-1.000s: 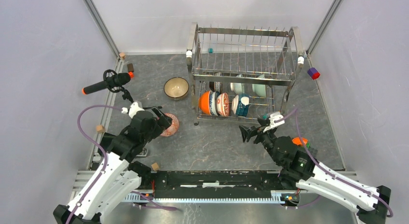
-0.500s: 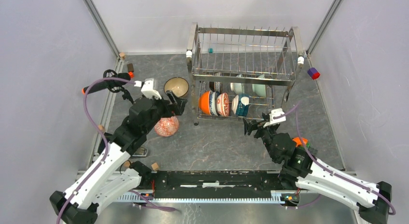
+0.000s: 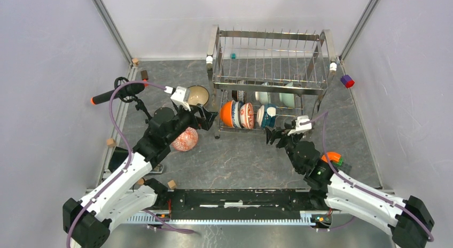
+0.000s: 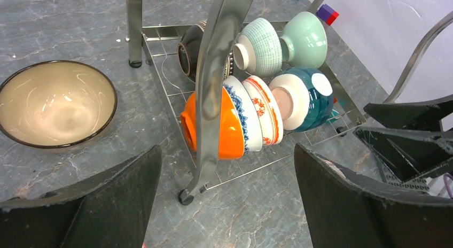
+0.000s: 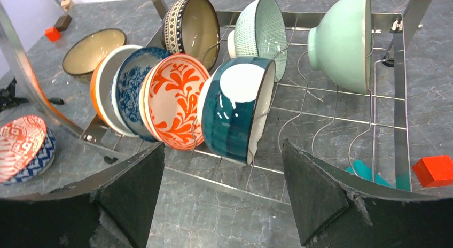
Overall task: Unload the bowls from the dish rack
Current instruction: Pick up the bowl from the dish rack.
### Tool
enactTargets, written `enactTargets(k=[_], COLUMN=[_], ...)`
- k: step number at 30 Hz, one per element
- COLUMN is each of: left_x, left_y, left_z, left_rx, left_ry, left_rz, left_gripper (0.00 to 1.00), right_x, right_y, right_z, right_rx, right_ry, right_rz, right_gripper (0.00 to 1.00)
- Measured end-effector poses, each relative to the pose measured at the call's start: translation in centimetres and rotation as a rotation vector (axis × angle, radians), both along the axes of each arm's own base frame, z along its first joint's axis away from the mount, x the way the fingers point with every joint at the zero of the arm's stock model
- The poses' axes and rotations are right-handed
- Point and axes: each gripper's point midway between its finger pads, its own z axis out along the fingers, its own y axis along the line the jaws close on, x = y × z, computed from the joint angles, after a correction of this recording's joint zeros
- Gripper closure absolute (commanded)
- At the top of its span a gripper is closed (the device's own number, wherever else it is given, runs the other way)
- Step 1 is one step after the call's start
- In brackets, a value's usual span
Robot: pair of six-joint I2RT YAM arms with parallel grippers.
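Where the dish rack (image 3: 270,71) stands, the left gripper (image 4: 227,152) at its left leg and the right gripper (image 5: 223,146) at its front face the lower tier, jaws wide and empty. Bowls (image 5: 235,109) stand on edge inside; a tan bowl (image 3: 197,96) and a red bowl (image 3: 185,139) lie left of it.

Blk tool (image 3: 115,93), purple block (image 3: 347,80)

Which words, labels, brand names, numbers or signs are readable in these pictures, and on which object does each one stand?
None: no word, number, brand or sign can be read in any view.
The red-and-white bowl bears only a leaf pattern, no letters.
The teal bowl bears only a plain white patch, no writing.
The dish rack is bare metal, with no label in view.
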Motion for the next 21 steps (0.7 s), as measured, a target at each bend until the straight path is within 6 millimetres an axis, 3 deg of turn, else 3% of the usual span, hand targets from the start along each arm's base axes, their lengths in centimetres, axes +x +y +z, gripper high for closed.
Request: enactTargets(k=[7,13,21], left_x=[0.6,1.1,1.3], left_y=[0.1,-0.2,-0.3], left_z=[-1.2,-3.6,-4.8], left_rx=[0.021,0.065,0.084], left_ry=[0.027,0.095,0.125], left_rz=[0.024,0.024,0.024], left_gripper=[0.05,0.08,0.14], right_x=[1.9,2.8,3.6], right_y=[-1.0,-2.0,-2.3], right_z=[-0.3,-1.5,-2.4], right_rx=[0.103,0.174,0.257], right_ry=[0.011,0.025,0.028], right_rz=[-0.033,-0.04,-0.017], right_gripper=[0.19,0.22,0.27])
